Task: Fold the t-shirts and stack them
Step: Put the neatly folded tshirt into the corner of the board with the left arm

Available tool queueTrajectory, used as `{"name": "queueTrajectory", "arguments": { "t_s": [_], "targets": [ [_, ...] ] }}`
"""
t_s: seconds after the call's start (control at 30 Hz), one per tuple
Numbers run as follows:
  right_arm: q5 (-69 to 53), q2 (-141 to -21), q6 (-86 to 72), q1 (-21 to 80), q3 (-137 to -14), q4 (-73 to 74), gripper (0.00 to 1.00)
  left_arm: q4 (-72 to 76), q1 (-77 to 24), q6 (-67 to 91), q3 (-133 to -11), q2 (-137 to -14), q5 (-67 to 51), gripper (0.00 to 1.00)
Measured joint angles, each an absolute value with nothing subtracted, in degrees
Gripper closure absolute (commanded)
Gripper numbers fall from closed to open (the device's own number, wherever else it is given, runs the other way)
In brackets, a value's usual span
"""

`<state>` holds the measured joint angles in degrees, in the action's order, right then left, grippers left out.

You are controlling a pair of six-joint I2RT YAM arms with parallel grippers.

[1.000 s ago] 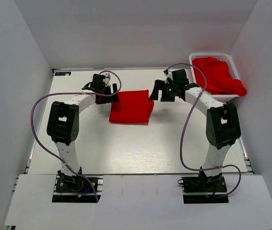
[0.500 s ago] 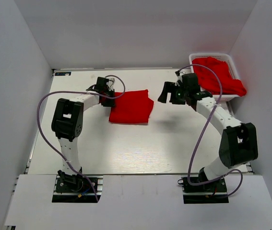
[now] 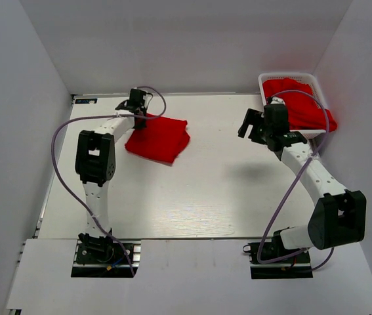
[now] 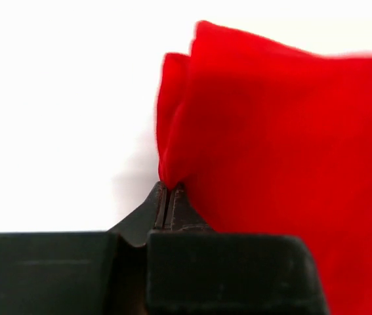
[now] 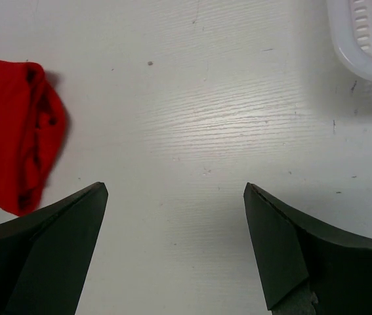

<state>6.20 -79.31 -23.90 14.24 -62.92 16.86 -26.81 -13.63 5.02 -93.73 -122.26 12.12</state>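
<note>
1. Since a second ago, the folded red t-shirt has slid and turned farther from the basket. It is dragged by the left gripper, which has snapped shut, while the right arm has swung off toward the basket.
2. Left fingers are pinched tight on one corner of the folded red t-shirt, its layers bunched at the tips. The rest of it lies flat on the table, spreading from the fingers toward the basket side, well apart from the basket.
3. Right gripper hangs over bare table just beside the basket, on the side facing the folded piece. Its fingers are wide with nothing between them.
4. Inside the basket lies a heap of red t-shirts, crumpled and unfolded. It runs along the basket's length and spills over the near rim; how many there are cannot be told.
5. That heap lies just beyond the right fingers, so the right arm is far nearer to it than the left.
6. Likely one piece is done, and the next grab calls for reaching over the basket's rim.
</note>
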Motion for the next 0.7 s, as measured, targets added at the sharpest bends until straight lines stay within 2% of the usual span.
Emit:
{"name": "queueTrajectory", "arguments": {
  "t_s": [0.23, 0.43, 0.7],
  "targets": [
    [9.4, -78.0, -23.7, 13.7, -62.7, 18.0, 0.10, -29.7, -6.9, -1.4, -110.8, -131.6, 24.6, 1.00],
    [13.6, -78.0, -23.4, 13.1, -63.5, 21.9, 0.10, -28.9, 0.0, -8.7, -115.6, -135.7, 26.9, 1.00],
    [15.9, -77.9, -23.2, 12.4, -63.9, 24.9, 0.10, -23.2, 4.1, -18.6, -130.0, -146.5, 31.1, 1.00]
  ]
}}
